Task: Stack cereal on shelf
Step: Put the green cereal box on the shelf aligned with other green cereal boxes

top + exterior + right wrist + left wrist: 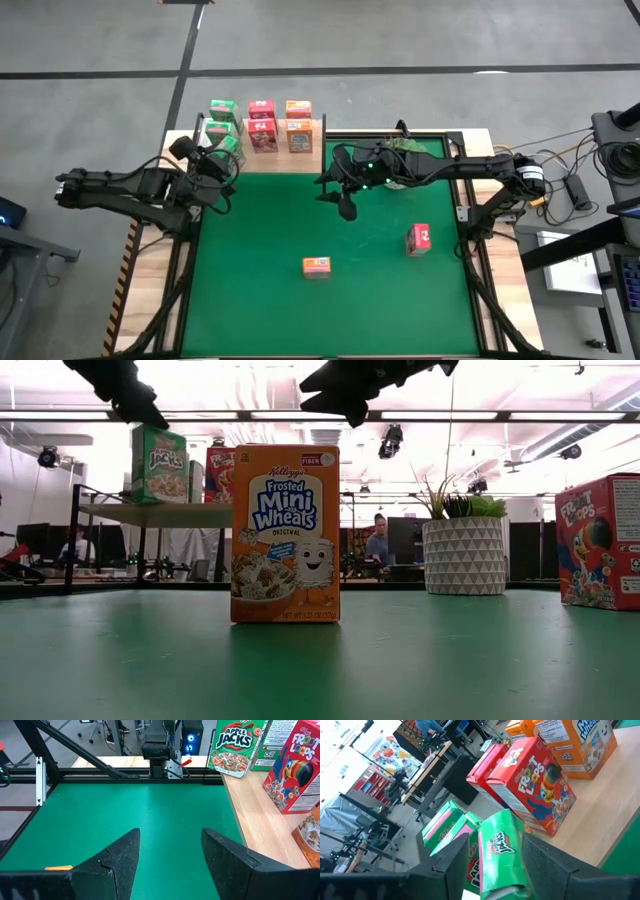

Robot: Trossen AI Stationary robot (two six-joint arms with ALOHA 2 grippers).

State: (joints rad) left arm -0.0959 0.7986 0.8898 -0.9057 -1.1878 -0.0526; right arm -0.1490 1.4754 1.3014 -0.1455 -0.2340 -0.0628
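Two boxes (317,266) alone on open mat; left tool (226,160) around green box (501,855) at shelf (312,149) edge, right tool (343,201) open

Robotics lab or test bay, open-plan, not a home or shop. Work cell: green-topped table (330,290) with a wooden border, framed in dark metal struts, set on a bare grey concrete floor (400,35) marked with dark lines. Loose cables (570,160) and equipment stands crowd the cell's right edge. Low view looks into a wide room: ceiling tracks carrying spotlights (390,440), rows of desks with dark monitors (405,545), a person (378,540) seated at one. Left wrist view shows more benches (427,767) and racks beyond the table. A potted plant (463,545) sits as a prop.
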